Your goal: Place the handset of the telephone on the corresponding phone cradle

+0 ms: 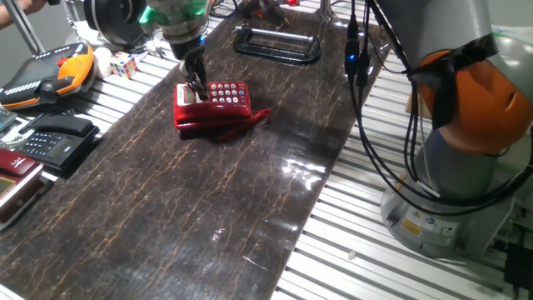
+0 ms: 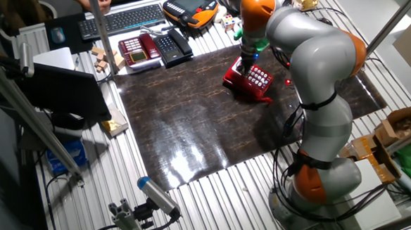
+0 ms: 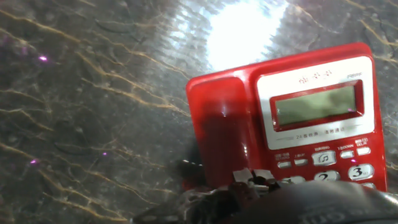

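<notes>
One fixed view: low, near the dark mat (image 1: 208, 192), looking along its length toward the telephone (image 1: 212, 104). Other fixed view: high and further off, from the mat's long side, taking in the whole mat (image 2: 191, 116), arm base included. Hand view: very close, looking down onto the telephone (image 3: 292, 118). All 3 views share telephone and surrounding mat.
</notes>
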Motion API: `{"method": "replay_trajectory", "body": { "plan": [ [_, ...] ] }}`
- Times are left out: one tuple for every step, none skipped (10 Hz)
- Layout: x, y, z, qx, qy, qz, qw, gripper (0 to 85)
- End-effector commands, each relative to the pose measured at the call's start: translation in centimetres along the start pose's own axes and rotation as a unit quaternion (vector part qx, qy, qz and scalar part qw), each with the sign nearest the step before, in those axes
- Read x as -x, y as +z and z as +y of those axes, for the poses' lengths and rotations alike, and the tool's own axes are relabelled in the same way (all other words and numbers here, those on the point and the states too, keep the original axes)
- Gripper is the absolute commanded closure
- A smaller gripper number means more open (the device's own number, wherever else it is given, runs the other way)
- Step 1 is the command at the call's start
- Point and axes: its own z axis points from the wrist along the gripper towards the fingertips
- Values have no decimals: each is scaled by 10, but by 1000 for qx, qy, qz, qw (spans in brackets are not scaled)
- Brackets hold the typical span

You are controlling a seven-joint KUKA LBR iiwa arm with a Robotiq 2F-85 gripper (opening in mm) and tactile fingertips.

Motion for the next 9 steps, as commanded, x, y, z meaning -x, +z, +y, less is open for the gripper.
{"method": "replay_trajectory", "body": {
  "plan": [
    [0, -8, 4, -1, 0, 0, 1000, 790],
    [-1, -21, 11, -5, 3, 5, 1000, 830],
    [-5, -34, 18, -10, 10, 9, 1000, 830],
    [-13, -46, 24, -17, 13, 4, 1000, 830],
    [-21, -55, 29, -28, 11, -7, 1000, 830],
    [-28, -63, 34, -33, 11, -9, 999, 830],
    [-32, -69, 40, -34, 12, -7, 999, 830],
    [-33, -72, 43, -34, 12, -9, 999, 830],
    [-33, -73, 45, -34, 9, -13, 999, 830]
  ]
}}
